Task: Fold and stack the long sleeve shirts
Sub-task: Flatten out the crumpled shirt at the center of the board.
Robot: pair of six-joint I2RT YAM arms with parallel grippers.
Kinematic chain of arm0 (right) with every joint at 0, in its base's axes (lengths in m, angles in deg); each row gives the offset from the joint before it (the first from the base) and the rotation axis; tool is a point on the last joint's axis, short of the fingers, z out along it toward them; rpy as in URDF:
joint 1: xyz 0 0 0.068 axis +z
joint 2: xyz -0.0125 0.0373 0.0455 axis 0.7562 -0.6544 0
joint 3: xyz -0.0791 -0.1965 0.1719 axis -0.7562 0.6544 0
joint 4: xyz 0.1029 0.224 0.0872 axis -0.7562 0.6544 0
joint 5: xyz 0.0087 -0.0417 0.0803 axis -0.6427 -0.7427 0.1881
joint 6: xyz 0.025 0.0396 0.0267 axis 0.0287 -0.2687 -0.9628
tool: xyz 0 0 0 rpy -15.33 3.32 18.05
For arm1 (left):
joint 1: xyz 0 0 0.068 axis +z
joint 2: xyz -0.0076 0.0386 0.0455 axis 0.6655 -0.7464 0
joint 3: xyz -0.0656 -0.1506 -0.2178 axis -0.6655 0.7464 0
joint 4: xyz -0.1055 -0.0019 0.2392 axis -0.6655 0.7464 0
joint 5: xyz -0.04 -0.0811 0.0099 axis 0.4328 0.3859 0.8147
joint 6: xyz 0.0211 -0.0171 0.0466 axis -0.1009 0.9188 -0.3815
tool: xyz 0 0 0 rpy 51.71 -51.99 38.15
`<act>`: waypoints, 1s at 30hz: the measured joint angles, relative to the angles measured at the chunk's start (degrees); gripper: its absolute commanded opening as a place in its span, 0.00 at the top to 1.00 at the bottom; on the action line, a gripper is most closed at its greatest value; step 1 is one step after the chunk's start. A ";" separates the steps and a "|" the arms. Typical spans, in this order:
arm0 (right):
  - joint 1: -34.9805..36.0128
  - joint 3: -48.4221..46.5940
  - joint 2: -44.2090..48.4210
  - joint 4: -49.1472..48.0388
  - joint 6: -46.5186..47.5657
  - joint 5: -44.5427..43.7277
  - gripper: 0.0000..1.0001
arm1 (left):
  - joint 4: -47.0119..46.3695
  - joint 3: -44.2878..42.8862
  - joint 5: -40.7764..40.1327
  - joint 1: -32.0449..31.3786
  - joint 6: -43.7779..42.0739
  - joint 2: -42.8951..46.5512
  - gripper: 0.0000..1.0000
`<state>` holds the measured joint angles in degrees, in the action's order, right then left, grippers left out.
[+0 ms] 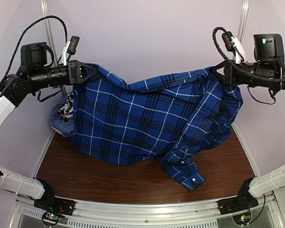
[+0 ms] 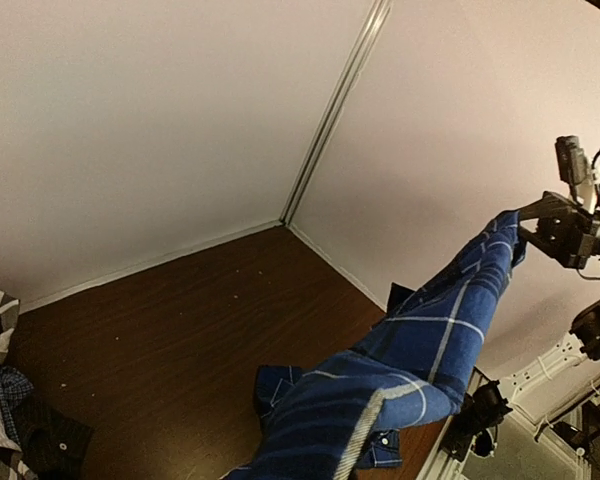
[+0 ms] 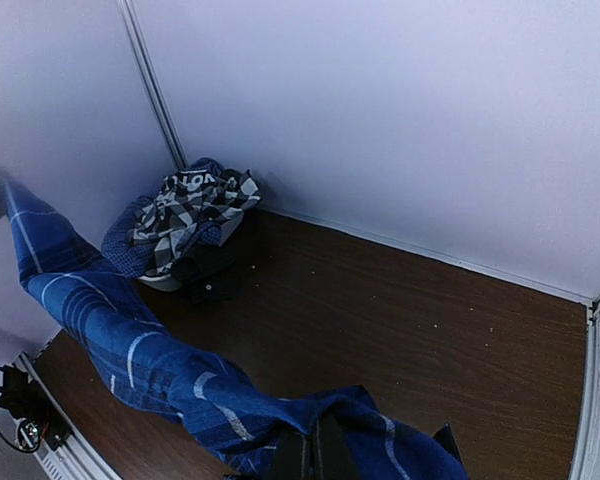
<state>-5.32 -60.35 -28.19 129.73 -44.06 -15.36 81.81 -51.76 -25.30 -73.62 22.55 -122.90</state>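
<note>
TWO ARMS, ONE SHIRT: Both arms hold a royal-blue plaid shirt [image 1: 147, 123] aloft between them above the brown table [image 1: 109, 180]. The left gripper [image 1: 89, 72], jaws pressed together, pinches one upper corner of the cloth. The right gripper [image 1: 219, 71], likewise clamped, pinches the opposite upper edge. Between the two grippers the top edge sags in a shallow curve. Below them the body of the shirt hangs in a broad sheet, its lower part reaching the wood. Below and inward of the right gripper a sleeve trails forward, and its buttoned cuff [image 1: 192, 179] lies flat on the table toward the near edge. Just below and outward of the left gripper, partly hidden behind the hanging cloth, a heap of other shirts [image 1: 61, 114] sits in the table's far left corner, with black-and-white plaid over pale-blue check and a dark one at its foot. Seen from the left wrist, the blue cloth runs as a twisted band up to the right gripper.
</note>
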 measured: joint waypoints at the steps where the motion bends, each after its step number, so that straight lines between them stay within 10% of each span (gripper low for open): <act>1: -0.09 0.15 -0.79 0.00 -0.15 -1.31 1.00 | 0.07 0.33 -0.87 0.02 0.13 -1.33 1.00; 18: -17.62 -24.70 -20.72 -2.56 4.61 -0.57 1.00 | -0.57 -22.84 -0.22 7.74 0.57 -26.77 1.00; 30: -17.97 -14.82 -3.54 -3.37 1.88 19.93 1.00 | -1.60 -10.69 8.61 4.39 1.07 -9.64 1.00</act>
<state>-23.28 -75.17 -31.73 126.36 -42.18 4.57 80.21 -62.45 -16.69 -69.22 23.63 -132.54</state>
